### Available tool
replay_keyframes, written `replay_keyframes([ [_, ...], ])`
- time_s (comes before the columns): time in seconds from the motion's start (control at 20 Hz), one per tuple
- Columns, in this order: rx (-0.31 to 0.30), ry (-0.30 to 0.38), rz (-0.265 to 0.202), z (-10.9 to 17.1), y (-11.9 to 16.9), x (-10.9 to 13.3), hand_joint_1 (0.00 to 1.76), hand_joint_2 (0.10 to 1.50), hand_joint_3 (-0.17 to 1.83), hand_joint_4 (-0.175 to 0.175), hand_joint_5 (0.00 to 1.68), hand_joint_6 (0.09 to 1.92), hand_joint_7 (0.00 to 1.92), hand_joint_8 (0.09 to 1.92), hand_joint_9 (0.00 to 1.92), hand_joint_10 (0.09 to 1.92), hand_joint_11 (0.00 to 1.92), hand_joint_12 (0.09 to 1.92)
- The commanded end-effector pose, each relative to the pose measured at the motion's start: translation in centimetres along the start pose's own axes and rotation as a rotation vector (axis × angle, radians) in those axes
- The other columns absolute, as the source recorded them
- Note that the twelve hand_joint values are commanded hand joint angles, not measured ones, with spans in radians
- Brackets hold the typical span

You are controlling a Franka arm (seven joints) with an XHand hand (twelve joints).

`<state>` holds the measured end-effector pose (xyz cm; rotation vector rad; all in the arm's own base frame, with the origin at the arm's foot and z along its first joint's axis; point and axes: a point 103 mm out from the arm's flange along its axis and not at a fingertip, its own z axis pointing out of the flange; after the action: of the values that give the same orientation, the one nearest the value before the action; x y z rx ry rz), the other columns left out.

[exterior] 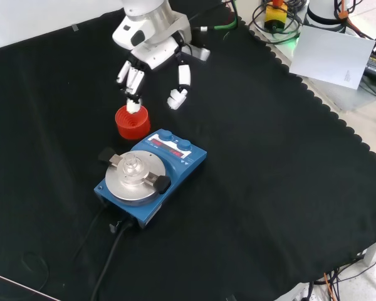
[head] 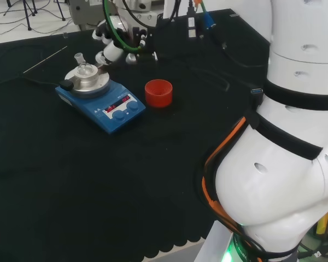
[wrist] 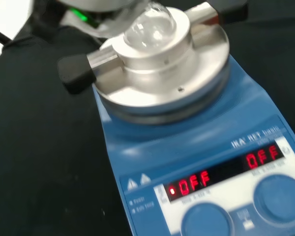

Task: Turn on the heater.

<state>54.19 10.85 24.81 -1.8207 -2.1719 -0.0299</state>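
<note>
Even, bright overhead light leaves the black cloth [exterior: 269, 188] nearly shadowless, while the blue heater's round silver plate [wrist: 160, 73] glares, slightly blurred.

Black-cloth bench [exterior: 288, 188], blue heater [exterior: 151, 175] (cable trailing off), red ribbed ring [exterior: 132, 121] just beside

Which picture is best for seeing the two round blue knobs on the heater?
The wrist view: the knobs on the blue heater are close and large under the red displays. In the head view they are small, and in the front view they sit small at the heater's far edge.
</note>
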Motion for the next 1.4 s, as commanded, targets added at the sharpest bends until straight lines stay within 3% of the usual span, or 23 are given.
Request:
replay_keyframes([
  [0.05,0.005,-0.068,0.046,0.4,-4.1,-0.7,1.07,0.63,0.72,-0.013,0.49,0.21,0.97,0.61,1.27,0.43,1.12,0.97],
  [0.25,0.004,-0.103,0.054,1.0,-5.7,-0.4,1.14,0.64,0.70,-0.033,0.48,0.17,1.16,0.73,1.46,0.45,1.49,0.69],
  [0.4,0.018,-0.144,0.056,1.6,-6.5,0.0,1.37,0.54,0.88,-0.057,0.50,0.15,1.26,0.83,1.56,0.56,1.64,0.57],
  [0.55,0.022,-0.166,0.056,2.0,-7.1,0.4,1.27,0.61,0.76,-0.059,0.51,0.15,1.33,1.09,1.63,0.63,1.71,0.52],
  [0.65,0.030,-0.181,0.057,2.3,-7.4,0.7,1.25,0.64,0.70,-0.058,0.51,0.15,1.39,1.26,1.70,0.74,1.82,0.58],
  [0.8,0.043,-0.210,0.057,2.7,-7.8,1.1,1.28,0.67,0.71,-0.052,0.52,0.16,1.51,1.48,1.80,1.00,1.91,0.94],
  [1.05,0.122,-0.229,0.055,3.5,-8.3,1.7,1.42,0.63,0.97,-0.031,0.44,0.17,1.58,1.71,1.85,1.27,1.84,1.25],
  [1.25,0.245,-0.282,0.049,4.2,-8.6,2.2,1.50,0.57,1.13,-0.015,0.39,0.12,1.62,1.81,1.88,1.39,1.83,1.39],
  [1.4,0.301,-0.289,0.045,4.5,-8.8,2.4,1.51,0.56,1.17,-0.008,0.38,0.09,1.63,1.82,1.88,1.40,1.83,1.41],
])
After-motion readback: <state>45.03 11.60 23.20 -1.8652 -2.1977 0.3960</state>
